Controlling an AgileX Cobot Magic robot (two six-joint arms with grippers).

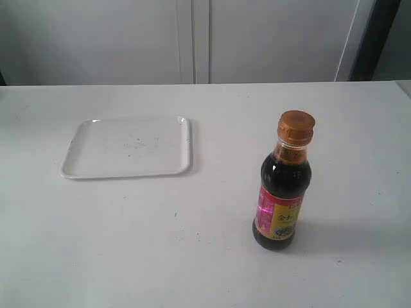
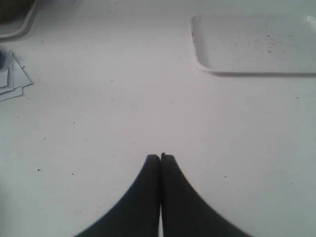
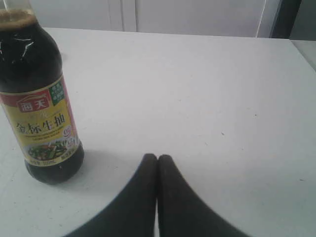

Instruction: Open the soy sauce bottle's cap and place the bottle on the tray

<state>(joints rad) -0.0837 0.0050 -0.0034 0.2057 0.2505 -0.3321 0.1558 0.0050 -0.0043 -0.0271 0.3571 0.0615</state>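
Observation:
The soy sauce bottle (image 1: 281, 192) stands upright on the white table, right of centre, its golden-brown cap (image 1: 296, 126) closed on the neck. The right wrist view shows the bottle (image 3: 42, 103) close by, with its cap out of frame. The white tray (image 1: 128, 146) lies flat and bare to the bottle's left, farther back; most of this tray (image 2: 256, 47) appears in the left wrist view. My left gripper (image 2: 160, 157) is shut with nothing in it, over bare table. My right gripper (image 3: 157, 158) is shut too, holding nothing, a short way from the bottle's base. Neither arm appears in the exterior view.
A white wall and cabinet panels (image 1: 192, 38) stand behind the table's far edge. In the left wrist view a small stack of grey paper pieces (image 2: 12, 79) lies on the table, and a curved rim of another container (image 2: 19, 24) shows at a corner.

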